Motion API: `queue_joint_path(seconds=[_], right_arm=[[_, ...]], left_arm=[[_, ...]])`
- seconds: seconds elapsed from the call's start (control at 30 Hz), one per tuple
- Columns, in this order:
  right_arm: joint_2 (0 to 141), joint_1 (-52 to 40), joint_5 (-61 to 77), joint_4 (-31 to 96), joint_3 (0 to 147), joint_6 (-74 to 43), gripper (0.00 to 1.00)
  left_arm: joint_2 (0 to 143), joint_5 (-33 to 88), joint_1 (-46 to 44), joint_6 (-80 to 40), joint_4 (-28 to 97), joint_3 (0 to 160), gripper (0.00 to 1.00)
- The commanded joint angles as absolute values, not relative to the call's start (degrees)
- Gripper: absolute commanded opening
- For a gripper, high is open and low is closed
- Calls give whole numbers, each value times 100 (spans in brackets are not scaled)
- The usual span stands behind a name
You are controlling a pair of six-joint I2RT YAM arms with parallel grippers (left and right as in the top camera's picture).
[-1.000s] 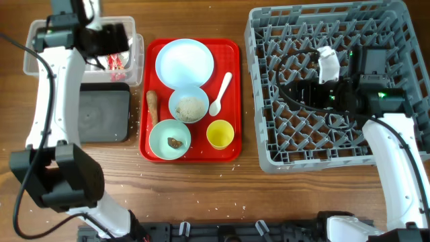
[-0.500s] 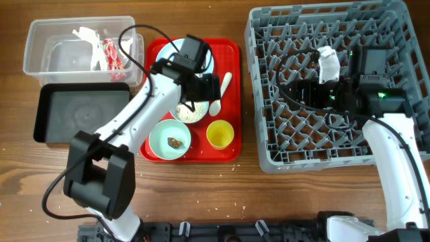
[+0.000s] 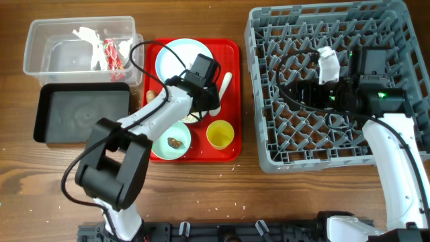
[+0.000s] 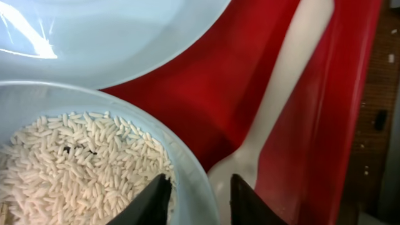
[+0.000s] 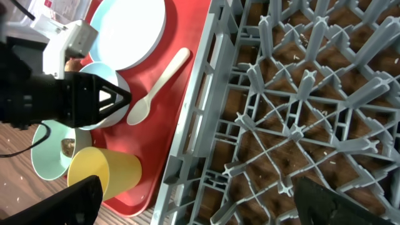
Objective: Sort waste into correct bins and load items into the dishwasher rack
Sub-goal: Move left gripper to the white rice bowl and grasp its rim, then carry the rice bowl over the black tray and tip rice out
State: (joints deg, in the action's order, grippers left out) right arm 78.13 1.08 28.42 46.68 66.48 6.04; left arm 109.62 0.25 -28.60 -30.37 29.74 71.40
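The small white bowl [image 4: 187, 178] holds white rice [image 4: 75, 169] and stands on the red serving tray [image 3: 235, 101]. My left gripper [image 4: 199, 187] straddles its right rim: one finger is inside against the rice, the other outside with a gap, and it is closing. The white spoon [image 4: 287, 81] lies just beyond the outer finger. The pale plate [image 3: 176, 57] sits behind the bowl. In front are the teal bowl [image 3: 161, 138] with a brown lump [image 3: 175, 142] and the yellow cup [image 3: 220, 134]. My right gripper [image 5: 200, 200] hangs wide open over the dishwasher rack [image 3: 269, 154].
The clear tub [image 3: 40, 40] at the back left holds the red-and-white wrapper [image 3: 111, 54] and paper scraps. The black tray [image 3: 80, 114] lies in front of it. A brown stick [image 3: 152, 96] shows on the tray's left side, beside my left arm.
My left arm swung from the clear tub over to the red tray and came down on the white bowl's rim, its jaws narrowing. The right arm has not moved.
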Motion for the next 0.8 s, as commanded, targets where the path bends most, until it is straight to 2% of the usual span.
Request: queue_joint_path(seconds=[0.0, 0.07, 0.1, 0.23, 0.53, 0.77], right_arm=[[7824, 110, 2823, 4676, 6716, 589, 100], [7824, 110, 2825, 4676, 6716, 585, 100], [7824, 110, 2825, 4676, 6716, 585, 100], [7824, 110, 2825, 4668, 6716, 582, 100], [7824, 110, 2825, 4633, 6716, 585, 100], [7824, 110, 2827, 4589, 6716, 537, 100]], left_arm=[[11039, -54, -2867, -3050, 2930, 7070, 21], [11037, -49, -2867, -3050, 2930, 7072, 6], [11034, -36, -2867, -3050, 2932, 7072, 4], [10916, 539, -2864, -3050, 3050, 7188, 4], [9870, 1009, -2700, -3046, 4276, 8075, 4], [8831, 1090, -1551, -3046, 5441, 8103, 4]])
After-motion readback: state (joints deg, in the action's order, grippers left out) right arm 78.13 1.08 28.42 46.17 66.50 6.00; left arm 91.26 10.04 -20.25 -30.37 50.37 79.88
